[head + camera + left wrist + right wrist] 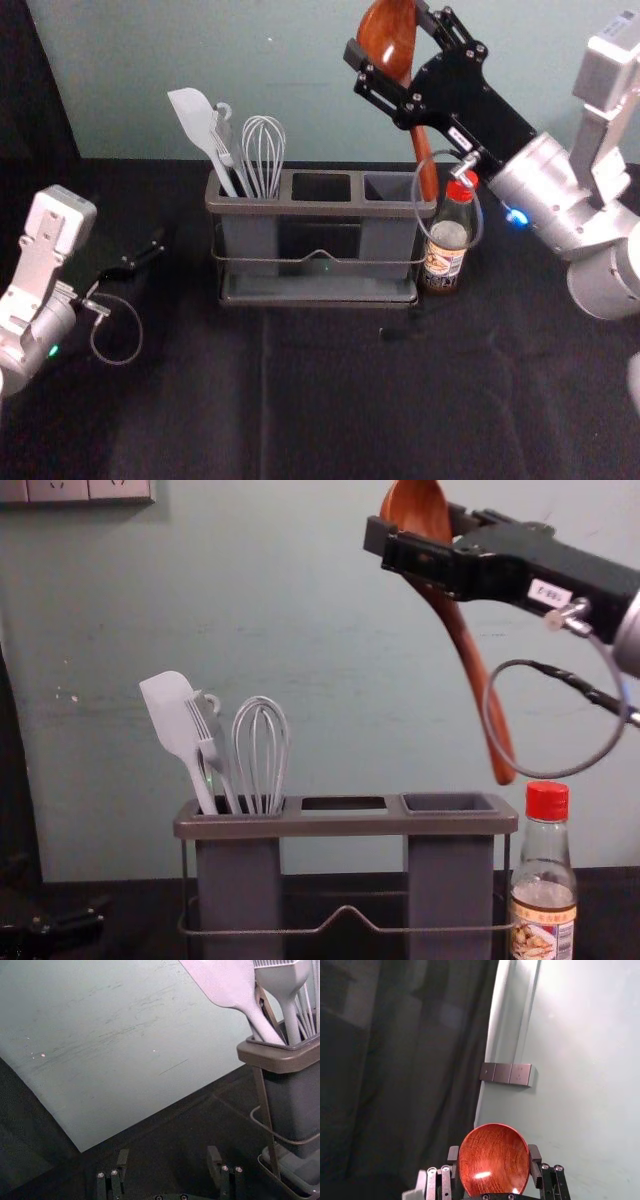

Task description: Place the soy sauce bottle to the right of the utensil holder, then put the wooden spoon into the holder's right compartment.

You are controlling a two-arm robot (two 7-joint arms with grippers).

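Chest view: right gripper (418, 528) high above the holder's right end, jaws closed against both sides of the wooden spoon (462, 645), spread only by its bowl. Glossy reddish-brown bowl uppermost, rounded and grained in the right wrist view; slim handle slanting down, tip above the rim and near the soy sauce bottle (543, 880). Upright just beside the holder, on its right: clear glass, dark liquid, red cap, printed label.

Farther along, utensil holder (345, 826): smooth grey cups, rounded-corner rim, thin wire rail bent into a peak. In its left compartment: flat pale spatula (172, 715), looped whisk (260, 750).

Head view: left gripper (158, 243) low, left of the holder, over wrinkled black cloth on the tabletop (380, 400). Jaws wide apart in its wrist view, only air between.
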